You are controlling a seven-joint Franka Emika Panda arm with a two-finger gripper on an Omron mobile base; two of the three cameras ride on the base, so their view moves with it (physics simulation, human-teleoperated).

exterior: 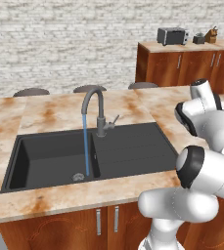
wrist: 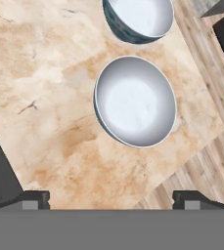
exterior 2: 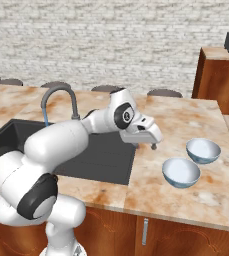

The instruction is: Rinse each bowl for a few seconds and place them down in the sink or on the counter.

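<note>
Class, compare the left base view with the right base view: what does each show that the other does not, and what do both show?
Left base view alone: the lower end of the blue water stream falling into the basin, and a toaster on the far wooden counter.

Right base view alone: two bowls on the counter, and the open pincer hanging beside them.

Both: the black sink, its grey faucet and the marble counter.

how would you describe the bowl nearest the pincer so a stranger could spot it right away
Start at the black sink in the marble-look counter and move right, past the open pincer. Two alike pale bowls sit there side by side. The one meant is the near bowl, closer to the counter's front edge, while the far bowl sits farther back.
</note>
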